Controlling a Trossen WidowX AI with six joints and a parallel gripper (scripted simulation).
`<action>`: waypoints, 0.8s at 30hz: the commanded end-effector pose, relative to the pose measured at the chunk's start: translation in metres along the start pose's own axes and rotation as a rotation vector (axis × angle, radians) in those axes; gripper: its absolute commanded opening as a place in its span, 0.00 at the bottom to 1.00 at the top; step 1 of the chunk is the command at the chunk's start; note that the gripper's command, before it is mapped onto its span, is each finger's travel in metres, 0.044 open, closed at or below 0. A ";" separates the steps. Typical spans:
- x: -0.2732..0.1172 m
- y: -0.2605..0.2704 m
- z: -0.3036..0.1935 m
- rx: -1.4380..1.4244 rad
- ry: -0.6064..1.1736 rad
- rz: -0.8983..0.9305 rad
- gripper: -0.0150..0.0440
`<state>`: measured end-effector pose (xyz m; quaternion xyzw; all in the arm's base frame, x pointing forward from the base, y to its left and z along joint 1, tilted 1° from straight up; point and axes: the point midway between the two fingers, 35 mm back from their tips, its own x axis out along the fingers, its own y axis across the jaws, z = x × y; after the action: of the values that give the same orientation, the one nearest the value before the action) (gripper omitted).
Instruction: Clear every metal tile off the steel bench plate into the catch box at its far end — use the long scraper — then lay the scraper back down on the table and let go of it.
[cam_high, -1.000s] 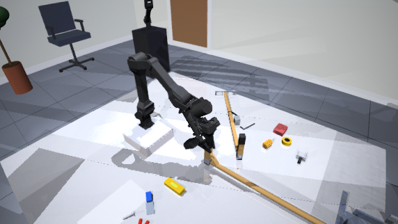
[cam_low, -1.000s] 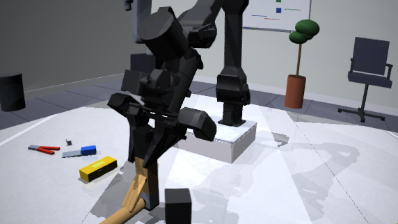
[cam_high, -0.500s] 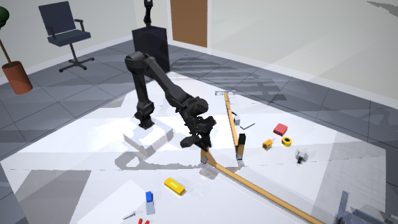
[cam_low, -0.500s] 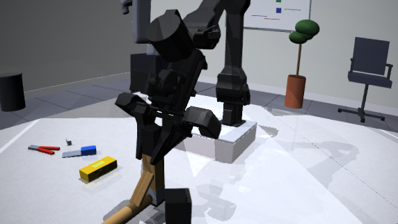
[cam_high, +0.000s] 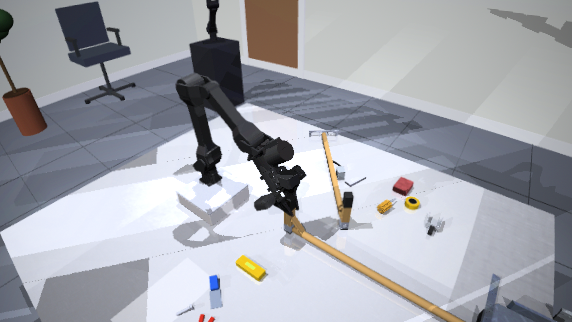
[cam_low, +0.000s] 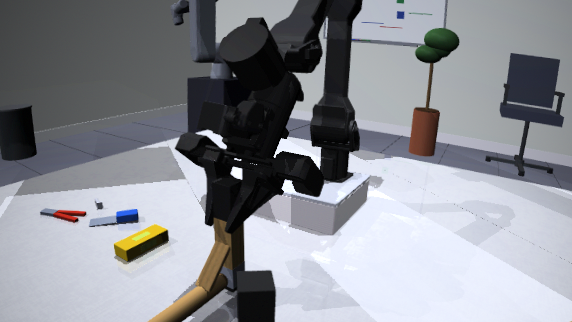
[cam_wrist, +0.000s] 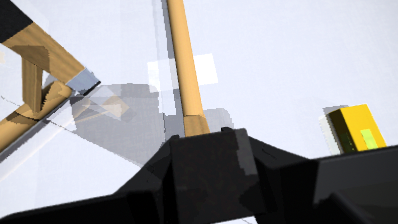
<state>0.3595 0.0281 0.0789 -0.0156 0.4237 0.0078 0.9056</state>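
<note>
My gripper (cam_high: 291, 210) (cam_low: 219, 226) (cam_wrist: 200, 137) is shut on the upright black-topped grip of a long wooden-shafted scraper (cam_high: 370, 270) (cam_low: 187, 300) (cam_wrist: 187, 75). The grip's metal foot is low over the table; contact is unclear. The shaft runs to the lower right in the top view, and its head cannot be made out. Blue-grey metal parts (cam_high: 492, 297) show at that corner; I cannot tell whether they are the bench plate, catch box or scraper head. No tiles can be made out. A second long tool (cam_high: 332, 170) (cam_low: 256, 295) (cam_wrist: 55, 55) lies beside, with a wide head at its far end.
A yellow box (cam_high: 250, 267) (cam_low: 141, 242) (cam_wrist: 360, 125) and a blue-handled tool (cam_high: 214, 283) (cam_low: 127, 216) lie on the near side. A red block (cam_high: 403, 186), an orange-handled tool (cam_high: 384, 206) and a clear-and-black item (cam_high: 434, 225) lie beyond the second tool.
</note>
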 end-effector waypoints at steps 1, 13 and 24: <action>-0.005 -0.001 -0.002 0.004 -0.013 -0.003 0.25; -0.010 -0.002 -0.016 0.004 -0.013 -0.003 0.25; -0.011 -0.002 -0.021 0.002 -0.008 -0.001 0.25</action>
<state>0.3355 0.0256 0.0728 -0.0156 0.4228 0.0078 0.9061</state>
